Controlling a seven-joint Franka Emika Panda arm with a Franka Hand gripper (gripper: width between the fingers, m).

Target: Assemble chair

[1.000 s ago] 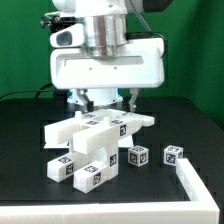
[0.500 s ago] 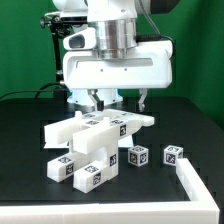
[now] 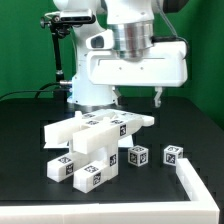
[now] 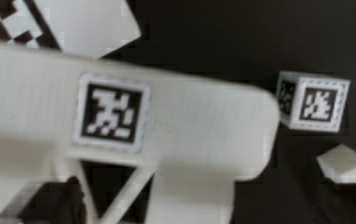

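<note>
The chair parts stand fitted together as a partly built chair of chunky white tagged pieces (image 3: 95, 135) in the middle of the black table. Two small tagged blocks (image 3: 138, 156) (image 3: 173, 154) sit to the exterior view's right of the chair. My gripper (image 3: 138, 97) hangs above the chair's right end, fingers apart, holding nothing and touching nothing. In the wrist view a large white piece with a tag (image 4: 113, 108) and cross-braces fills the picture, with a small tagged block (image 4: 313, 100) beside it. My fingertips show there, dark and blurred, at the bottom left and right.
A low white L-shaped corner rail (image 3: 196, 182) runs along the table's front right corner. The arm's base and a black stand (image 3: 62, 60) are behind the chair. The table edge (image 3: 20, 100) runs across the exterior view behind the chair.
My gripper has moved toward the exterior view's right and slightly up, from over the chair's middle to over its right end. The parts have not moved.
</note>
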